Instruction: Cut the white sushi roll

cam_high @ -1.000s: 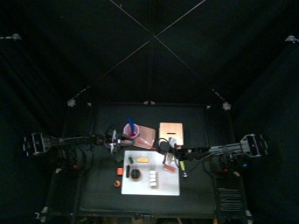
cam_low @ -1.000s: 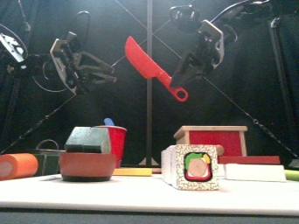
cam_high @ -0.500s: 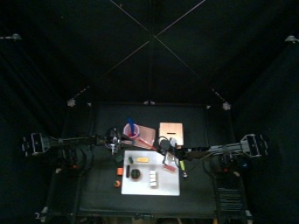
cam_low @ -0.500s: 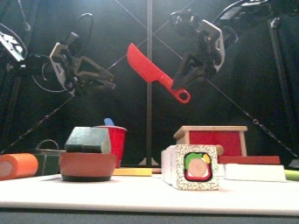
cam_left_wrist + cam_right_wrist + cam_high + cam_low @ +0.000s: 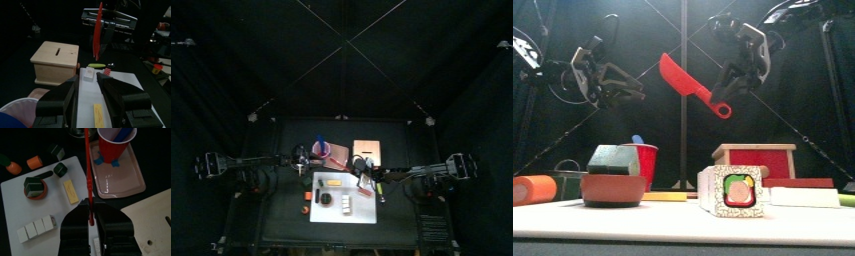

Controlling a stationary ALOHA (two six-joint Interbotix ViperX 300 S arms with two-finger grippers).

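Observation:
The white sushi roll (image 5: 736,190), white with a dark wrap and a coloured centre, lies on its side on the white board (image 5: 673,222) near the front; from above the roll (image 5: 348,207) is a row of white blocks. My right gripper (image 5: 735,82) hangs high above the board, shut on the handle of a red knife (image 5: 691,84) whose blade slants up to the left. In the right wrist view the knife (image 5: 87,163) runs straight out from the right gripper (image 5: 90,210). My left gripper (image 5: 601,76) hangs open and empty at the same height on the left, its fingers (image 5: 63,97) spread.
A dark green piece sits on a red-brown bowl (image 5: 613,188) on the board's left, with an orange piece (image 5: 533,188) beside it. A white block (image 5: 804,197) lies right. Behind stand a red cup (image 5: 643,158) on a pink tray (image 5: 123,175) and a wooden box (image 5: 755,158).
The knife and the right gripper have hardly moved. The left gripper has stayed in place. Nothing on the board has moved.

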